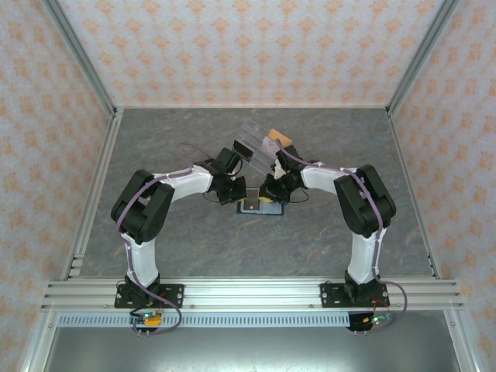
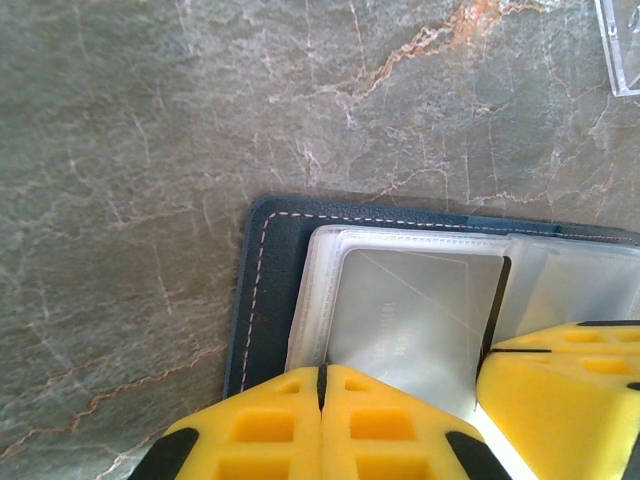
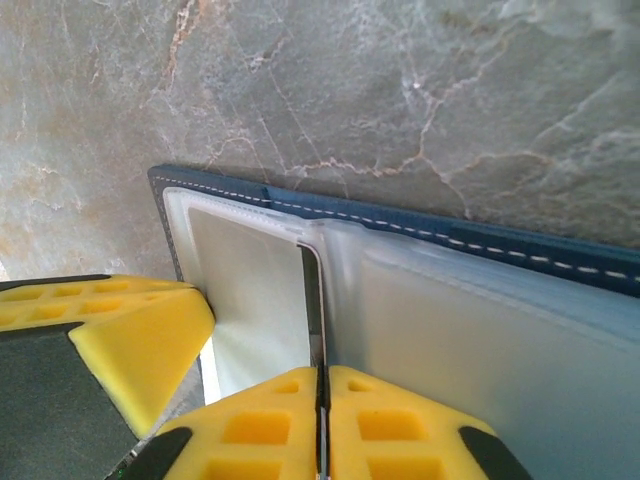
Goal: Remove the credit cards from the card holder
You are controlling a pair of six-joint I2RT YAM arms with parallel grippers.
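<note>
Grey marbled counter [image 1: 194,248] inside an aluminium-framed cell with orange-patterned walls. Both arms reach inward and meet at mid-counter over the card holder [image 1: 254,207], which lies open and flat, navy cover down and clear pockets up.

Left pincer [image 2: 322,375]: yellow fingers pressed together with no gap along the seam, tips over the near edge of the holder's clear pocket. Clenched; cannot tell whether any plastic is caught between them. The navy stitched border is exposed to the left of the pocket.

Right pincer [image 3: 322,375]: fingers slightly open. A thin sleeve leaf [image 3: 312,300] rises edge-on from the pocket stack straight into the seam between the fingers, but it is not pinched yet. Cannot tell whether the leaf is bare plastic or has a card inside. A finger of the left pincer sits just beside it, on the left of the right wrist view, touching the pocket's surface.

The two pincers are close together, both at the same end of the holder.

Clear acrylic box [image 1: 252,143] lies tilted behind the pincers, apart from the holder. An orange-tan card [image 1: 282,140] rests at its right end.
</note>
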